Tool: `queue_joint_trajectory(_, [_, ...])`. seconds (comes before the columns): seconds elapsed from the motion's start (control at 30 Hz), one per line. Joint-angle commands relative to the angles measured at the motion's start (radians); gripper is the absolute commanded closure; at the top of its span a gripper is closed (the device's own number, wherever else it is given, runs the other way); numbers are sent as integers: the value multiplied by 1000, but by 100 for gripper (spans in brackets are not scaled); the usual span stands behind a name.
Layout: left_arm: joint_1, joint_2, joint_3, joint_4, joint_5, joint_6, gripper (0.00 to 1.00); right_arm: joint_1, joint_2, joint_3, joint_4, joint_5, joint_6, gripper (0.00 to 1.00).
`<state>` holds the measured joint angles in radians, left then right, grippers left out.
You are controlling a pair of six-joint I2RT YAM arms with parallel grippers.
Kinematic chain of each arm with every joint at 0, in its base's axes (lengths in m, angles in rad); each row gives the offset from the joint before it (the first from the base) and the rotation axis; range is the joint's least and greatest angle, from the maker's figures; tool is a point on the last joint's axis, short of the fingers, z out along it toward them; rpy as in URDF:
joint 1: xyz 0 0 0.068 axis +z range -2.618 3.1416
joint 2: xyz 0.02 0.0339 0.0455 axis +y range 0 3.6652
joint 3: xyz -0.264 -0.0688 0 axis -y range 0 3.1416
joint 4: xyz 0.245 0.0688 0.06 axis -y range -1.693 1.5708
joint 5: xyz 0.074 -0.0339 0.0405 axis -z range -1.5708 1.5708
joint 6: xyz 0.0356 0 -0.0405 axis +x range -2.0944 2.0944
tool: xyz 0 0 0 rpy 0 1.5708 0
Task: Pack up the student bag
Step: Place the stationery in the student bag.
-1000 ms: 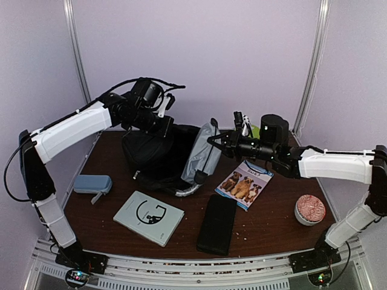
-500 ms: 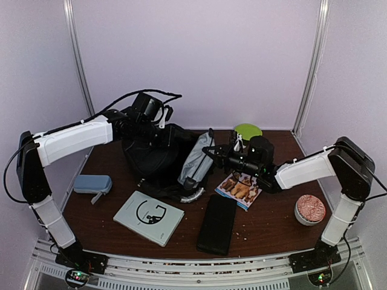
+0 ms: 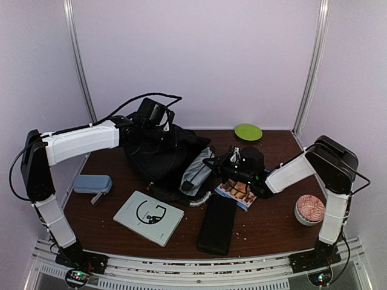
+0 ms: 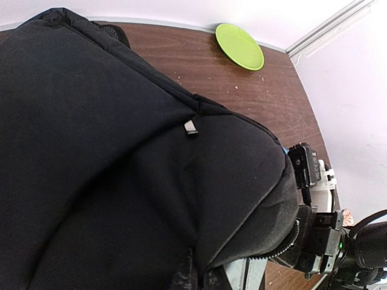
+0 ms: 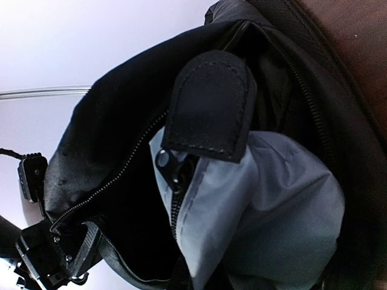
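Observation:
The student bag [image 3: 160, 158] is a big black fabric bag slumped at the back middle of the table, its mouth turned to the right with a grey pouch going in. My left gripper [image 3: 162, 134] is shut on the bag's upper edge. In the left wrist view black fabric [image 4: 121, 151] fills the frame and puckers into the jaws at the bottom. My right gripper [image 3: 213, 166] is shut on the grey pouch. The right wrist view shows the open mouth, the zipper [image 5: 175, 205], a black tab [image 5: 208, 106] and the grey pouch [image 5: 266, 211]. The fingers are partly hidden in both wrist views.
On the table lie a blue-grey pouch [image 3: 92, 183] at the left, a pale book [image 3: 149, 217], a slim black case [image 3: 217, 223], a dog-picture booklet [image 3: 237, 191] under the right arm, a patterned round cup [image 3: 309, 209] and a green plate [image 3: 248, 131] at the back.
Both grippers have come down. The right arm has folded back and sunk close to the booklet; the green plate now shows in full.

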<state>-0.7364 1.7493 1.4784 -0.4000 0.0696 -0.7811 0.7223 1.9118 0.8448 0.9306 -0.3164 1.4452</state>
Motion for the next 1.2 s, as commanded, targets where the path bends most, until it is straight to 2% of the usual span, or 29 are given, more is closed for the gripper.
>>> queue_joint_trajectory(0.0, [-11,-11,16,169,32,-53,100,-11,1,107,-93,-48,-45,100])
queue_joint_trajectory(0.03, [-12,-10,11,173,34,-57,100,-13,-6,122,-157,-63,-71,95])
queue_joint_trajectory(0.17, [-15,-14,-10,191,29,-69,100,-15,-80,133,-385,-72,-173,58])
queue_joint_trajectory(0.23, [-14,-13,-15,198,25,-73,100,-13,-128,141,-522,-57,-220,44])
queue_joint_trajectory(0.3, [-15,-10,-15,202,19,-73,100,-9,-171,156,-681,-33,-273,36])
queue_joint_trajectory(0.37, [-15,-8,-13,205,16,-73,100,-4,-205,184,-817,-18,-328,34])
queue_joint_trajectory(0.43, [-15,-8,-13,207,18,-72,100,5,-231,204,-909,-10,-367,34])
queue_joint_trajectory(0.53, [-15,-7,-15,210,22,-74,100,25,-244,215,-953,-20,-378,34])
queue_joint_trajectory(0.7, [-15,-9,-19,219,44,-79,100,64,-164,318,-1007,-60,-393,35])
queue_joint_trajectory(0.9, [-18,-37,-23,220,46,-77,100,72,-64,350,-918,-86,-312,39])
queue_joint_trajectory(1.0, [-21,-46,-21,219,56,-78,100,72,-21,371,-884,-90,-282,53])
queue_joint_trajectory(1.17, [-24,-77,-24,219,67,-89,100,71,-32,370,-790,-64,-291,100])
